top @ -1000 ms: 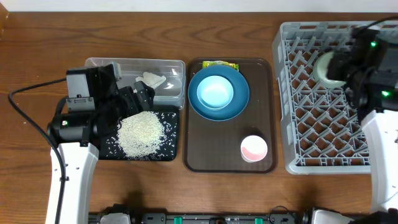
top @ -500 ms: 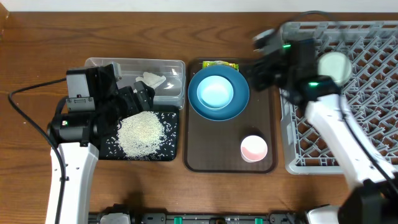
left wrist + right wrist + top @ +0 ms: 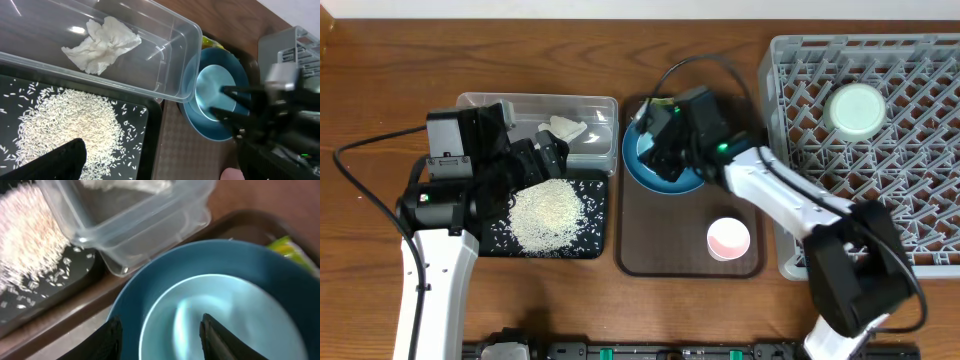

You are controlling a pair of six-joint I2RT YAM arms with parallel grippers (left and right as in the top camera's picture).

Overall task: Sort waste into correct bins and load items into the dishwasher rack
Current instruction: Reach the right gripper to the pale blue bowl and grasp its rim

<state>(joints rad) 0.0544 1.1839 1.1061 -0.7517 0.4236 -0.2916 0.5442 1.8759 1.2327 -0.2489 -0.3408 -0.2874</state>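
My right gripper (image 3: 165, 340) is open, low over the small light-blue bowl (image 3: 235, 310); its fingers straddle the bowl's left rim and hold nothing. The bowl sits in the large blue plate (image 3: 665, 185) on the brown tray. The yellow-green wrapper (image 3: 292, 250) peeks out behind the plate. The mint-white bowl (image 3: 857, 108) lies in the grey dishwasher rack (image 3: 840, 200). The pink cup (image 3: 728, 238) stands on the tray's front right. My left gripper (image 3: 535, 165) hangs wide open and empty over the rice pile (image 3: 545, 215) in the black tray (image 3: 595, 240). A crumpled tissue (image 3: 102, 42) lies in the clear tub (image 3: 170, 60).
The brown serving tray (image 3: 660, 250) lies between the black tray and the rack. The clear tub's corner stands close to the plate's left edge. Loose rice grains are scattered across the black tray around the pile.
My right arm swung left from the rack to the blue plate, leaving the mint-white bowl in the rack, and its jaws opened. The left arm has not moved.
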